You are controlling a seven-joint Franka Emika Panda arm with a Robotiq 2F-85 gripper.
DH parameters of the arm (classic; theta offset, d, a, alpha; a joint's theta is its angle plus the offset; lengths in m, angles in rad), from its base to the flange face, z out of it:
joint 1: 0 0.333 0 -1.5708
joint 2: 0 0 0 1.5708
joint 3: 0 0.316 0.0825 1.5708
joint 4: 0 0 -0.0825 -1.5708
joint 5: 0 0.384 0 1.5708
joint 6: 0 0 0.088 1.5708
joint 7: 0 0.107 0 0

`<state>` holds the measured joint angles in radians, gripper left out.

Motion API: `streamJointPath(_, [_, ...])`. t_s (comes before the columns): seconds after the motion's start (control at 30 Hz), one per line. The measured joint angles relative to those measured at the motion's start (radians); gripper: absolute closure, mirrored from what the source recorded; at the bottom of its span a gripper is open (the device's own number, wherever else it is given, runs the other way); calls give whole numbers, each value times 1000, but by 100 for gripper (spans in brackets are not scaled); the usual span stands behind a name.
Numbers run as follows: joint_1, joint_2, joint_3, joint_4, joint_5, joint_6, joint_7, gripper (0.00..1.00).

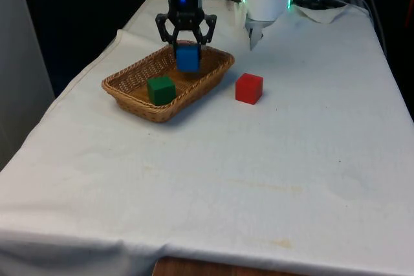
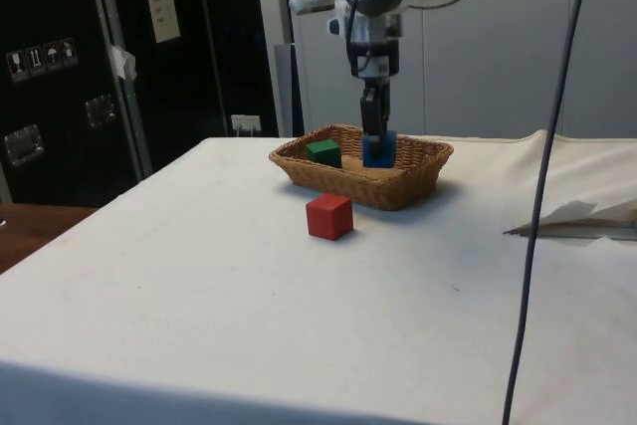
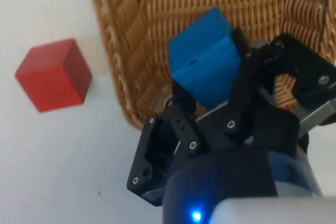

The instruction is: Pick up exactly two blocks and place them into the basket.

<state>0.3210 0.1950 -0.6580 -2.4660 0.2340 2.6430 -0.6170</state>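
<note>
One small green cube (image 1: 160, 89) already lay inside the shallow woven wicker basket (image 1: 129, 95), so the first of the two blocks appeared done. The black two-finger gripper (image 1: 187, 46) was clamped on a small blue cube (image 1: 187, 57), holding it over the basket's inside. What seemed left was the release; the small red cube (image 1: 249, 88) sat on the white cloth beside the basket, not needed.

Light: even overhead, you get bright cloth (image 1: 272, 159).
Shadows: soft, short, under basket (image 1: 129, 88).
Backdrop: dark behind table's far edge.
</note>
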Motion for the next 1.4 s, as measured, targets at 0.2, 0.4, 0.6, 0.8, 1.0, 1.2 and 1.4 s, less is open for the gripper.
streamJointPath(0.2, [0, 61, 13, 5, 72, 36, -47, 97])
streamJointPath(0.4, [0, 69, 13, 8, 89, 37, -60, 63])
streamJointPath(0.6, [-1, 69, 13, 6, 90, 37, -62, 0])
streamJointPath(0.8, [-1, 69, 13, 6, 91, 37, -62, 0])
streamJointPath(1.0, [-1, 50, 4, 3, 90, 31, -69, 0])
streamJointPath(1.2, [-1, -17, -15, -20, 64, 14, -73, 0])
streamJointPath(1.4, [1, -57, -16, -22, 30, -6, -48, 0])
